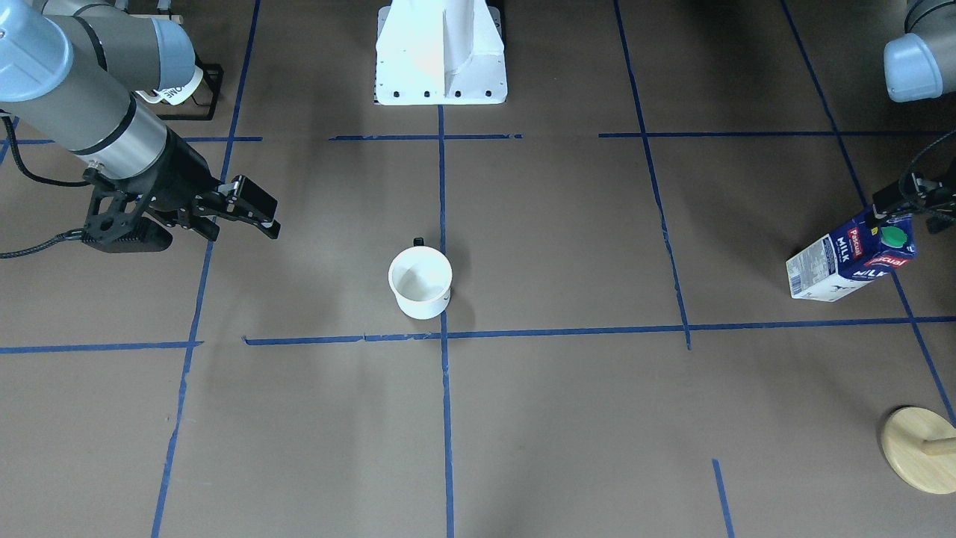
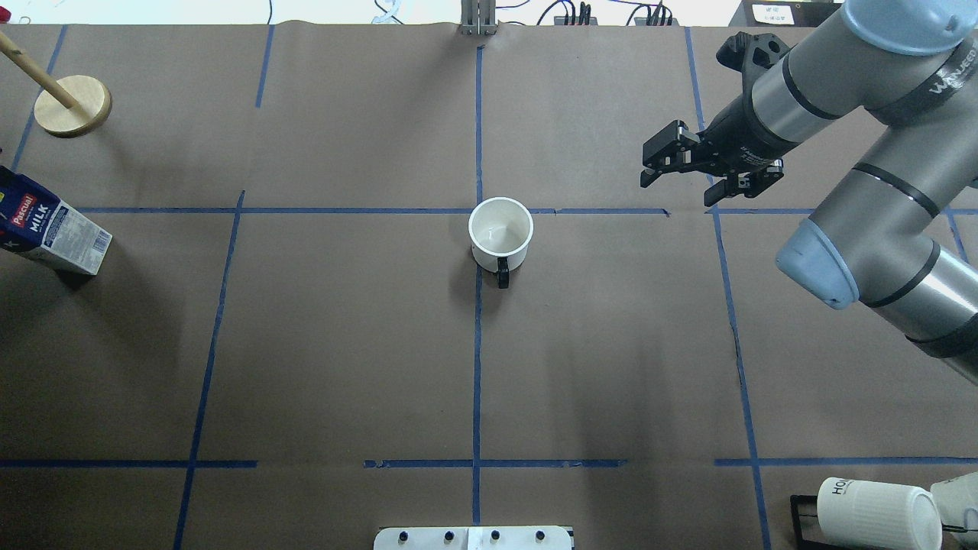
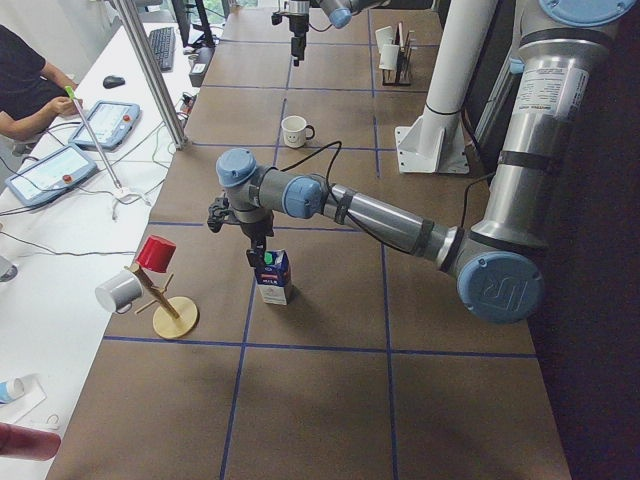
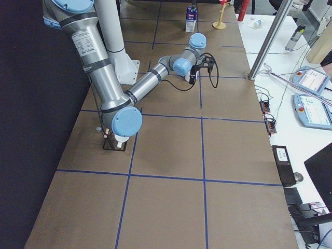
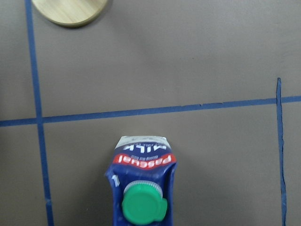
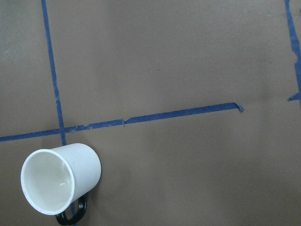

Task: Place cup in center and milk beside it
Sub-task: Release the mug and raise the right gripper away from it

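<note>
1. As you face the robot from the front, the cup (image 1: 420,280) stands upright just on the robot's side of the centre (image 1: 444,335), touching the tape. The right tool (image 1: 243,230) hangs off to one side of it, jaws apart and empty. The milk (image 1: 851,258) sits well apart on the robot's left. The left tool (image 1: 913,202) is over its cap (image 1: 894,237), and its jaws stand wide open.
2. From overhead, you see the milk at the left edge of the desk (image 2: 344,344) and the cup in the middle. The left tool is out of frame.
3. From the left end, the milk stands with its long axis vertical, directly beneath the left tool. That arm is far nearer, so you likely want a straight descent.
4. On the left wrist, the cap lies low in frame and no fingers show.
</note>
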`<state>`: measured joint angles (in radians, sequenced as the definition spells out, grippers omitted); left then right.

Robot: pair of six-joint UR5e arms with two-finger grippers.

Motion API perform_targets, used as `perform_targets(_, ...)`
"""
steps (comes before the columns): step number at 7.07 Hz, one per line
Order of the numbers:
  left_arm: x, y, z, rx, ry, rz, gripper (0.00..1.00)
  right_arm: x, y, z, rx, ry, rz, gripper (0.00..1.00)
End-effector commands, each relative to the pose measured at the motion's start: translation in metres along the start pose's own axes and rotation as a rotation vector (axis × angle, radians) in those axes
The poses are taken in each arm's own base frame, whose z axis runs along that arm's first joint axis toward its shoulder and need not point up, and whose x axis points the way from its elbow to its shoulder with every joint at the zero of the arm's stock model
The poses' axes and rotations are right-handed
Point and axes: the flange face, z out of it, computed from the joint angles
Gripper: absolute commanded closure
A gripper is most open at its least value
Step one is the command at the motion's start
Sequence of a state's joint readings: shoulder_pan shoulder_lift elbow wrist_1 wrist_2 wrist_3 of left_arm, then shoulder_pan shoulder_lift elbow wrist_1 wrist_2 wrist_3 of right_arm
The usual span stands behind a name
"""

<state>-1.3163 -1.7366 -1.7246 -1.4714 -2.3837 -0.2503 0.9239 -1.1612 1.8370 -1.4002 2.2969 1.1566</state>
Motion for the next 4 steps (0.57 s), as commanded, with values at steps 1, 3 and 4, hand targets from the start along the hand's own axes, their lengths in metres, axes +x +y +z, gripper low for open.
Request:
perform_targets(1, -0.008, -0.005, 0.012, -0.003, -0.003, 0.001, 0.0, 0.002, 0.001, 0.002, 0.002, 0.004, -0.001, 0.0)
perform_targets(3, 0.006, -0.004, 0.037, -0.048, -0.003, 0.025, 0.0, 0.001, 0.003, 0.004, -0.002, 0.005, -0.001, 0.0)
perform_targets(4, 0.012, -0.001, 0.048, -0.063, -0.005, 0.045, 0.0, 0.0, 0.005, 0.007, -0.001, 0.009, -0.003, 0.0)
